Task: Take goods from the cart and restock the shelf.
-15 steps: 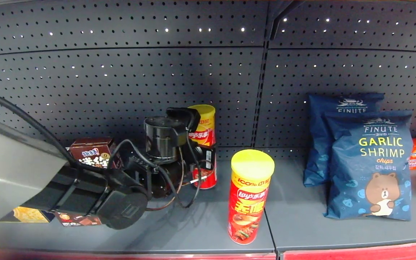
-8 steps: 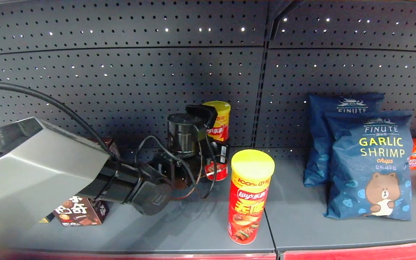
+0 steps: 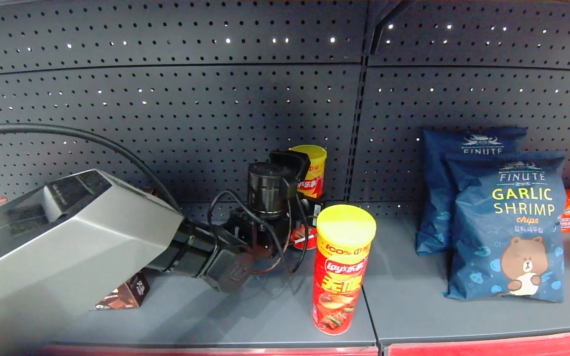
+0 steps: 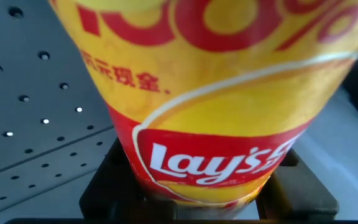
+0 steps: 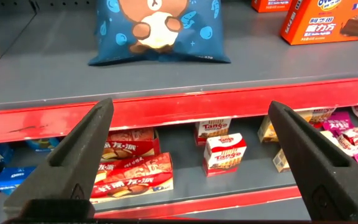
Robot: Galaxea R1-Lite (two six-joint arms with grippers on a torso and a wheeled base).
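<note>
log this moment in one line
left gripper: shut on can | can: upright, behind front can | right gripper: open, empty

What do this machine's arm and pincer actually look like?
The left arm has a boxy silver-grey shell, black joints, a shiny metal cylinder at the wrist and looping black cables. The right pincer has two dark, wedge-shaped fingers.

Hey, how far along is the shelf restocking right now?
Done: one chips can stands upright at the front of the shelf. In hand: the left gripper is shut on a second can, at the back by the pegboard; whether it rests on the shelf is unclear. Left: release it. The right gripper is open and empty.
</note>
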